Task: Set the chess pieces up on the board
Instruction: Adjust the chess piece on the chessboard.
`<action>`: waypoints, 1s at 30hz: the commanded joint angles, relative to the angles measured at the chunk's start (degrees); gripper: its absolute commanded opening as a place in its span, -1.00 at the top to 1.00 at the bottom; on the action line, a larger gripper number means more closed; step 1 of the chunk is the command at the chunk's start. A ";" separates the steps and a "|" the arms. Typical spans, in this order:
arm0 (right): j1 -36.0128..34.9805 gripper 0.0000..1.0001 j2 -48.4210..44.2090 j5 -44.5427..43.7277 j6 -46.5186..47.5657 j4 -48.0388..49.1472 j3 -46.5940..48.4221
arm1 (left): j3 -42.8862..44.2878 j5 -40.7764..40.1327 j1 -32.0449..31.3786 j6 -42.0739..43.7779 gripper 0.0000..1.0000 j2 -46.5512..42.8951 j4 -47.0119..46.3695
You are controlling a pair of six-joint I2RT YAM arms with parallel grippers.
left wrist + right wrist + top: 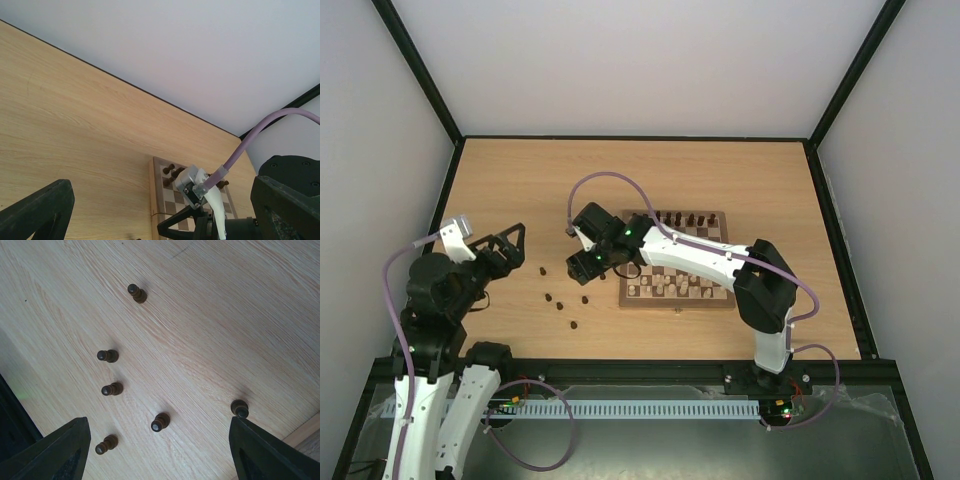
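Six loose chess pieces (111, 389) sit scattered on the bare desk (520, 190) left of the board (720, 300), each apart from the others. In the wrist view they seem to stand upright, long axis vertical and heads up, though the slanted view makes that hard to confirm. More dark pieces line the board's far row. The board lies flat, square to the desk edges, right of centre. The right tool (582, 268) hangs over the loose pieces just off the board's left edge, its fingers wide apart with nothing between them. The left tool (508, 243) is raised at the desk's left side, likewise spread wide and empty. The desk is light wood grain, and plain pale walls with black frame posts enclose it
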State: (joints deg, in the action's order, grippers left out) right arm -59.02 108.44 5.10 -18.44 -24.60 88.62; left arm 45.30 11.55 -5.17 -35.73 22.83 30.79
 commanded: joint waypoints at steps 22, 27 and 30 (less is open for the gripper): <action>-0.51 -0.61 -6.57 -6.44 -1.85 -3.78 -4.88 | -5.18 -1.84 0.16 -1.06 -0.99 -0.32 -1.55; -0.56 -0.55 -6.11 -8.83 -2.21 -4.02 -5.15 | -5.05 -1.98 0.16 -1.22 -0.99 -0.53 -1.34; -0.55 -0.44 -5.07 -9.69 -2.40 -4.14 -4.94 | -4.90 -1.63 0.16 -1.22 -0.99 -0.76 -1.26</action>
State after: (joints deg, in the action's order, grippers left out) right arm -59.05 102.21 -2.07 -20.08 -25.85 83.99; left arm 40.21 9.82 -5.17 -36.51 22.57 30.22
